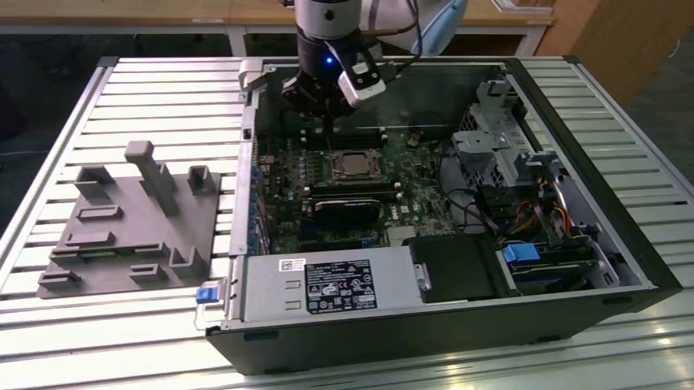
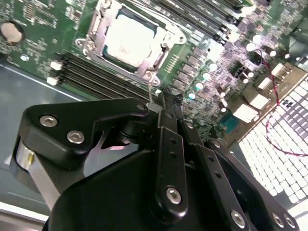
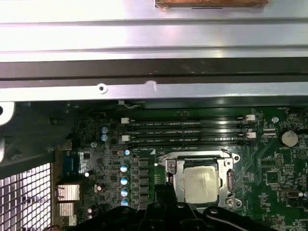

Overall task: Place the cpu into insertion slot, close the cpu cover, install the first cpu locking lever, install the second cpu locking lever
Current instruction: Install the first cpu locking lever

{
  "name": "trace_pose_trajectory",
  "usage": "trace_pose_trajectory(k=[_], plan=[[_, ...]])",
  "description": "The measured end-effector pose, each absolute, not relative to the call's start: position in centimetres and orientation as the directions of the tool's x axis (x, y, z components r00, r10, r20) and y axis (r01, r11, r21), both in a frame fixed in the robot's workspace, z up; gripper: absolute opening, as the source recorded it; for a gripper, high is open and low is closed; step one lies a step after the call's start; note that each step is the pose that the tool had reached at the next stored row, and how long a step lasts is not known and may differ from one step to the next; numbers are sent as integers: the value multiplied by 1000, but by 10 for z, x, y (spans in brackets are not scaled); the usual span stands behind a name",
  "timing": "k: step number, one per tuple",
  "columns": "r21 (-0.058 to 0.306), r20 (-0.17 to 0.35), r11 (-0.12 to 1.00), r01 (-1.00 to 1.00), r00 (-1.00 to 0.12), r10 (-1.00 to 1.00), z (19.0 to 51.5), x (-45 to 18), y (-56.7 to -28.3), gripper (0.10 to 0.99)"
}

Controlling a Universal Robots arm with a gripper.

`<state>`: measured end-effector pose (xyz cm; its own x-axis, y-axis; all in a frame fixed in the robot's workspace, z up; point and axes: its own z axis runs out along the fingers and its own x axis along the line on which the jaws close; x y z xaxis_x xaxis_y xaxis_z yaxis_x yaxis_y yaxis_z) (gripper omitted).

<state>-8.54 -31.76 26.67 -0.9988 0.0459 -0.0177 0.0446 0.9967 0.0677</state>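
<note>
An open computer case (image 1: 613,180) is seen lying on a pale slatted counter (image 1: 162,89), with a grey moulded holder (image 1: 130,223) set beside it toward the exterior view's left. At the upper middle of the exterior view, a robot arm is lowered into the case, and its black claw (image 1: 328,130) is held just above the green circuit board (image 1: 418,175). The cpu (image 1: 349,166), a small square chip with a silvery top, is seated in the insertion slot (image 1: 331,166) near the middle of the board, just below the claw in that frame. In both wrist views the cpu cover (image 2: 95,26), a thin metal frame, is seen lying flat around the chip. Long black memory slots (image 3: 187,132) run alongside the socket. In the second wrist view the claw's fingertips (image 2: 166,95) are drawn tightly together near one corner of the socket, and a thin wire locking lever (image 2: 149,94) stands right against them; whether it is pinched cannot be told.
</note>
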Motion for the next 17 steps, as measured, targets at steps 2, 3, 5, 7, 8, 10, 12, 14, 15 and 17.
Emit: trace_pose_trajectory(k=[2,3,5,7,8,10,12,14,15,17], plan=[[68,-18,997,45,-999,46,266,-90,-317,106],[68,-18,997,45,-999,46,266,-91,-317,106],[68,-18,997,44,-999,45,265,-94,-317,106],[68,-18,997,44,-999,45,264,-96,-316,106],[68,-18,997,44,-999,45,264,-96,-315,106],[68,-18,997,44,-999,45,263,-97,-314,106],[68,-18,997,44,-999,45,263,-98,-312,106],[68,-18,997,44,-999,45,262,-98,-309,106],[69,-18,997,44,-999,45,262,-98,-308,106],[69,-18,997,44,-999,45,261,-99,-306,106]])
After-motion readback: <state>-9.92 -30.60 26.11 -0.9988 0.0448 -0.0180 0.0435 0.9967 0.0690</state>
